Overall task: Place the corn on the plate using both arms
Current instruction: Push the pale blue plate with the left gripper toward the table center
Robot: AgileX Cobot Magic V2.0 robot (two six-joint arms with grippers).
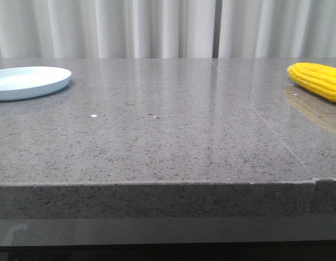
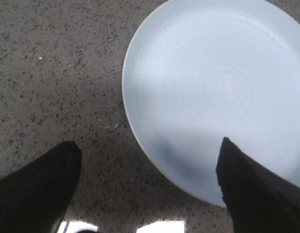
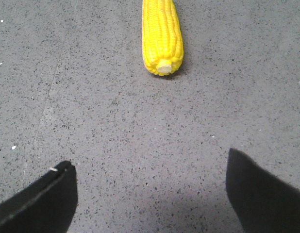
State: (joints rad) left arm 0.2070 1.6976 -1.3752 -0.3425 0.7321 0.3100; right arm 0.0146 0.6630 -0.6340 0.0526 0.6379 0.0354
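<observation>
The pale blue-white plate (image 1: 26,82) lies at the far left of the grey stone table, and the yellow corn (image 1: 318,80) lies at the far right, cut off by the frame edge. Neither arm shows in the front view. In the left wrist view the plate (image 2: 218,92) sits empty under my left gripper (image 2: 149,148), which is open, one finger over the plate's rim and the other over bare table. In the right wrist view the corn (image 3: 162,35) lies ahead with its pale stub end towards my right gripper (image 3: 149,165), open above the tabletop with nothing between its fingers.
The speckled grey table (image 1: 168,141) has a seam (image 1: 260,117) running from the back towards the front right. Its front edge (image 1: 157,185) drops off near the camera. White curtains (image 1: 157,27) hang behind the table.
</observation>
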